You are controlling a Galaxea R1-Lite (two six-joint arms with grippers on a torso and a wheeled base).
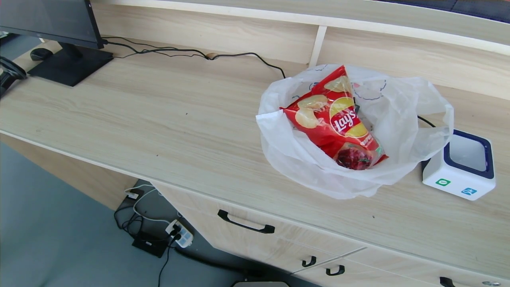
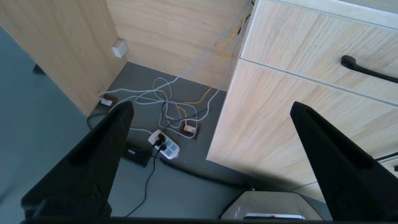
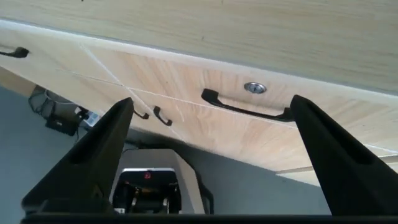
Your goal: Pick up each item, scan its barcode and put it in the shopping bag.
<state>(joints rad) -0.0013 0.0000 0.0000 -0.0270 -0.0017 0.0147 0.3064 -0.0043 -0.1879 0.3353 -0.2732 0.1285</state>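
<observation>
Lying inside the open shopping bag (image 1: 402, 131): a chip bag (image 1: 338, 123).

Chip bag (image 1: 338, 119) bottom edge hidden behind shopping bag (image 1: 303, 167) wall; monitor (image 1: 48, 20) cut off.

Overall level: bright, even light across the desk top (image 1: 159, 119), seemingly from above.
Shadows: soft-edged; a thin one hugs the near side of the shopping bag (image 1: 398, 119), and a darker one sits under the monitor base (image 1: 71, 63) at the far left.
Glare: the bag's white film is almost washed out on its right folds; the chips packet (image 1: 338, 119) carries small glossy highlights; the scanner (image 1: 458, 167) window reflects pale light.
Dim zone: the floor under the desk, near left, around the power strip (image 1: 181, 235).
Left wrist view: the left gripper (image 2: 211, 107) has its spread fingers (image 2: 93, 168) as black silhouettes without surface detail, against well-lit drawer fronts (image 2: 298, 93).
Right wrist view: the right gripper (image 3: 211, 102) looks equally dark and spread; the drawer lock (image 3: 255, 88) glints.
</observation>
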